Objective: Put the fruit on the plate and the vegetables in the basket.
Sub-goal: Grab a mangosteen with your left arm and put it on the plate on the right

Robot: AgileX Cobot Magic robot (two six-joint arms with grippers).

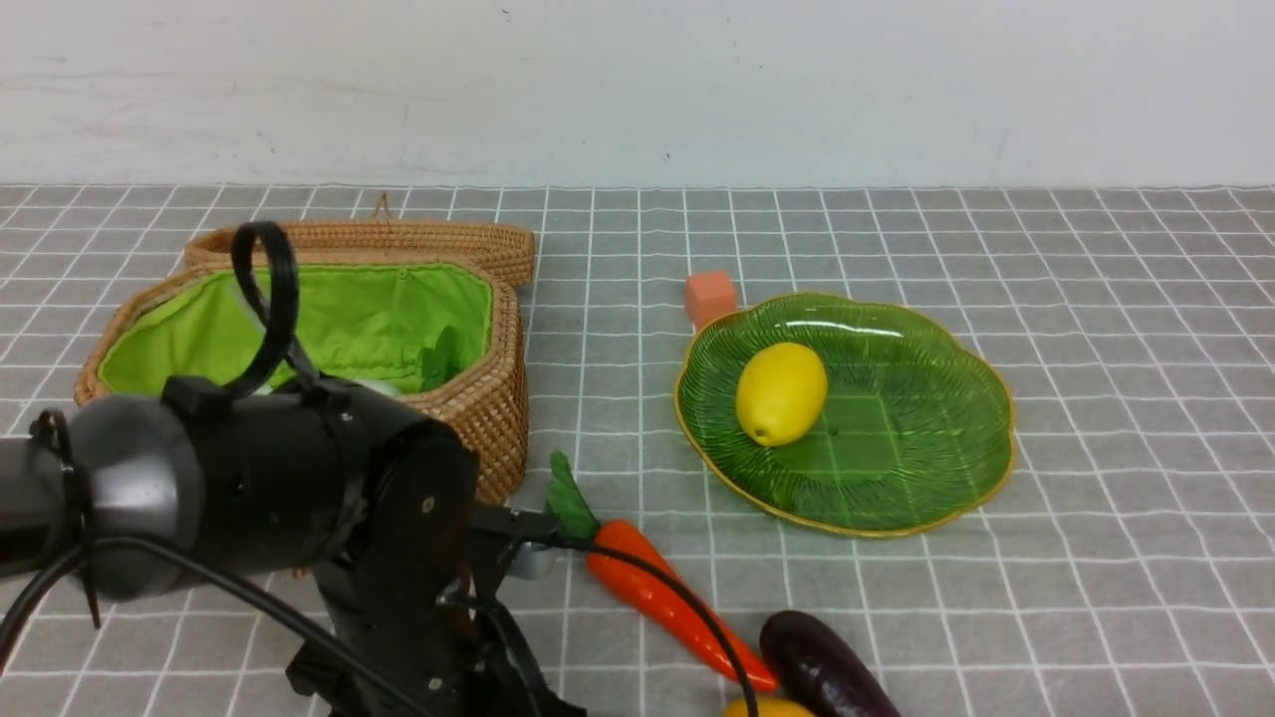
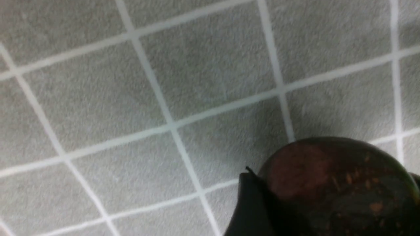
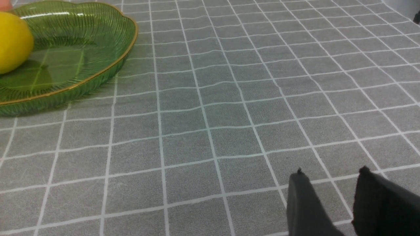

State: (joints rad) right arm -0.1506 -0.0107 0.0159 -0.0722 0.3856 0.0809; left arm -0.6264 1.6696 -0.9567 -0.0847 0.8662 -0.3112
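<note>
While the left arm (image 1: 269, 488) bends low at near left, front view shows the basket (image 1: 488, 418), far left, holding radish leaves (image 1: 443, 358), the plate (image 1: 896, 438) holding a lemon (image 1: 782, 393); carrot (image 1: 662, 597), eggplant (image 1: 827, 667), mango (image 1: 767, 709) lie near. Left wrist view: left gripper (image 2: 331, 177) straddles the maroon fruit (image 2: 311, 167), likely plate-bound; grip unclear. Right wrist view: right gripper (image 3: 331, 172) narrowly parted, empty.

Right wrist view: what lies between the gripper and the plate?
Only bare cloth between right gripper and plate, as the right wrist view shows.

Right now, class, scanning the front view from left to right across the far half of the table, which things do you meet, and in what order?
Wicker basket → small orange cube → yellow lemon.
</note>
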